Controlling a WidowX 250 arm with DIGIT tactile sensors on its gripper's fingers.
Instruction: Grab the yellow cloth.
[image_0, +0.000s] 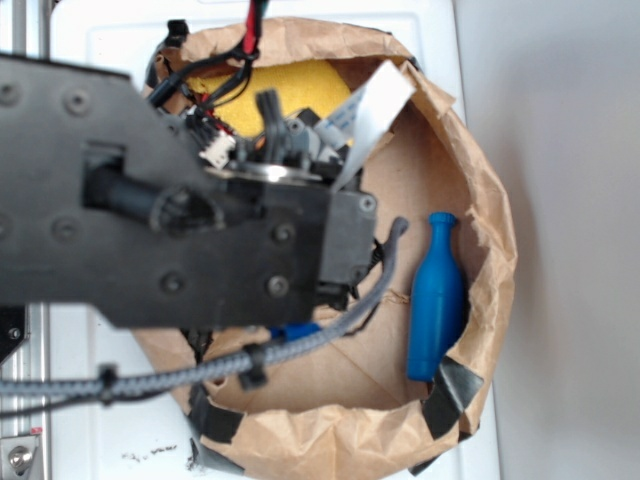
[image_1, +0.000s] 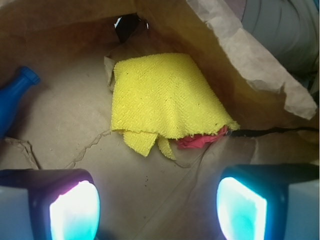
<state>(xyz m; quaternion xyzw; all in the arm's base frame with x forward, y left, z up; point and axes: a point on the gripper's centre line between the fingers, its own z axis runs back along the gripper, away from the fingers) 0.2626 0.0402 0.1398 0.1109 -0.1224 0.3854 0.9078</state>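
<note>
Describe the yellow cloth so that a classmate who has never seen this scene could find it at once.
Look inside the brown paper bag, on its flat floor near the far wall. The yellow cloth lies there, spread and rumpled, ahead of the open gripper. It is the only bright yellow, fuzzy fabric; a red thing peeks from under its edge, and the blue bottle lies apart.

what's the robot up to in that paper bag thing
The arm is reaching into a brown paper bag after the yellow cloth. In the wrist view the end effector is open, short of the cloth and touching nothing. The cloth lies flat on the bag floor, partly covering something red. A blue bottle lies off to the side, apart from the cloth.
</note>
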